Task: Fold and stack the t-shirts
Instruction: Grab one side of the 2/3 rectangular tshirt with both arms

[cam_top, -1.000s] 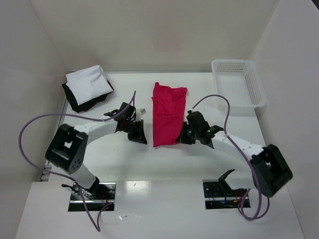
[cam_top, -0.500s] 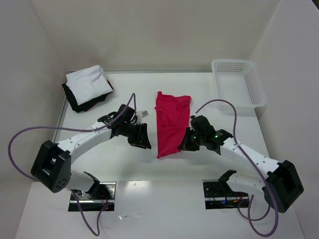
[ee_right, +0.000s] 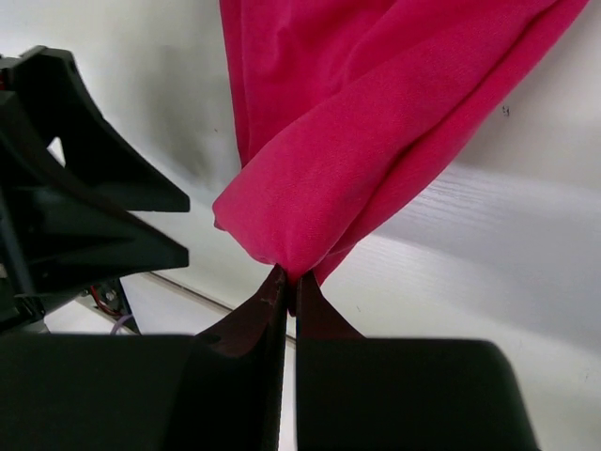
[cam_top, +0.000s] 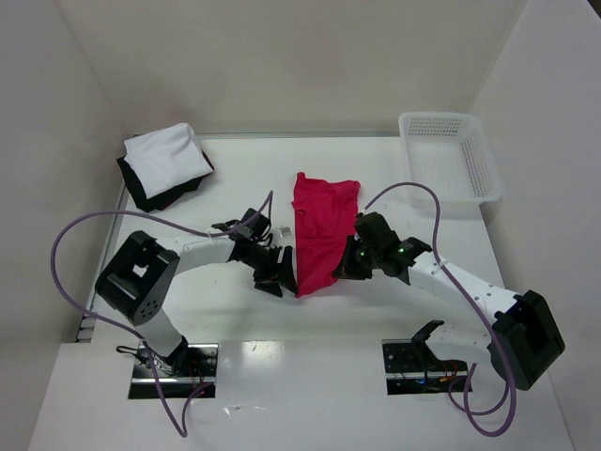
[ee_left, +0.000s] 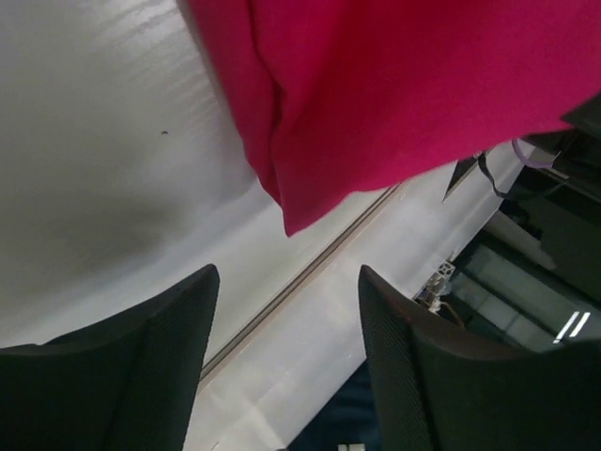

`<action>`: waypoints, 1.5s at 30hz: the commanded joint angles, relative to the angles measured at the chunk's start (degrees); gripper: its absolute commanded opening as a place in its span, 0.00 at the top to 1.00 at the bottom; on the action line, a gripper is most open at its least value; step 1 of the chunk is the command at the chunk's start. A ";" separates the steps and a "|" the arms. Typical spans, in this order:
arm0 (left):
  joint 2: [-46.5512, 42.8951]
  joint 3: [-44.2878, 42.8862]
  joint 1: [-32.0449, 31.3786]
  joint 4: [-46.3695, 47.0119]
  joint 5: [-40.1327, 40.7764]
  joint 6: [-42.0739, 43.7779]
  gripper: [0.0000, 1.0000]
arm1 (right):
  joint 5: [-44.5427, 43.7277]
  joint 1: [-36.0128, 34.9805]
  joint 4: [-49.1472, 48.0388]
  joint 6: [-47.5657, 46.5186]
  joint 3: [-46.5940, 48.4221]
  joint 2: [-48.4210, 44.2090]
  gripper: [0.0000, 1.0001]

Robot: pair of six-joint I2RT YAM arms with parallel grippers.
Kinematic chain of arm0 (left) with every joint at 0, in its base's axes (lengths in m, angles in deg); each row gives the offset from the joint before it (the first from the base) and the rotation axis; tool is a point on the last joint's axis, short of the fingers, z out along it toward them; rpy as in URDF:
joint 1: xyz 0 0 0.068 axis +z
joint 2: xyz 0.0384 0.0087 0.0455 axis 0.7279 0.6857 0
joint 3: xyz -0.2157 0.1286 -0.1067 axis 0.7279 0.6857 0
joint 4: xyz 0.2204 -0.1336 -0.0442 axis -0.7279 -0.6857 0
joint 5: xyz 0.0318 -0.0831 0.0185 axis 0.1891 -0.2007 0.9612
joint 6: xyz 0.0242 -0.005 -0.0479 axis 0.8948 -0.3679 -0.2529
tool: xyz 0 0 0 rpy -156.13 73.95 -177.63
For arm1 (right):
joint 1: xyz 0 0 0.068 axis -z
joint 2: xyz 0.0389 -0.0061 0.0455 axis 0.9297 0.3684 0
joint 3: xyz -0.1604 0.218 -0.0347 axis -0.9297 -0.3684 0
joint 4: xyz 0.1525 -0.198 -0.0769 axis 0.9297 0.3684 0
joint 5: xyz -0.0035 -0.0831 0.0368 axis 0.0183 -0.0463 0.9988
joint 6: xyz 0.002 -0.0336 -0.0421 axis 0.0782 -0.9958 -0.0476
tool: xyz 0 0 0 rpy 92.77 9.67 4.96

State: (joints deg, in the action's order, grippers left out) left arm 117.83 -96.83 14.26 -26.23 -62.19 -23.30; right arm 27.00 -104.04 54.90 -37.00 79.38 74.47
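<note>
A long folded red t-shirt (cam_top: 321, 230) lies down the middle of the table. My right gripper (ee_right: 291, 278) is shut on its near right corner, which bunches up between the fingers (cam_top: 346, 268). My left gripper (ee_left: 286, 315) stands open just short of the shirt's near left corner (ee_left: 296, 221), with nothing between its fingers (cam_top: 282, 272). At the back left, a folded white t-shirt (cam_top: 167, 160) rests on a folded black t-shirt (cam_top: 143, 194).
A white plastic mesh basket (cam_top: 449, 155) stands at the back right. The table's near edge (ee_left: 300, 282) runs just beyond the red shirt's corner. Purple cables (cam_top: 404, 193) loop over both arms. Walls close in left, right and behind.
My left gripper has opened and moved right, up to the red shirt's near left corner. The right gripper still holds its corner; the shirt's near end has shifted slightly right.
</note>
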 commanded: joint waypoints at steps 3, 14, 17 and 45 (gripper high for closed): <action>2.86 -0.08 -0.07 5.02 -2.63 -4.83 0.36 | -1.19 -0.55 -1.54 1.80 1.52 -1.34 1.00; 10.24 -1.39 -2.61 9.87 -7.99 -5.63 0.45 | -1.72 -0.55 -2.16 2.42 -1.47 -5.03 1.00; 10.24 -1.39 -2.62 10.48 -7.99 -6.16 0.50 | -1.72 -0.55 -2.16 2.42 -1.47 -5.04 1.00; 5.50 -14.63 -1.05 0.39 -1.67 -2.22 1.00 | -7.69 0.75 -1.10 2.95 -0.24 -7.76 1.00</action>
State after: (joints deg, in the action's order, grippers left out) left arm 126.81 -105.38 12.01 -21.08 -65.38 -29.90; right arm 23.15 -103.95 54.90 -35.10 77.83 68.77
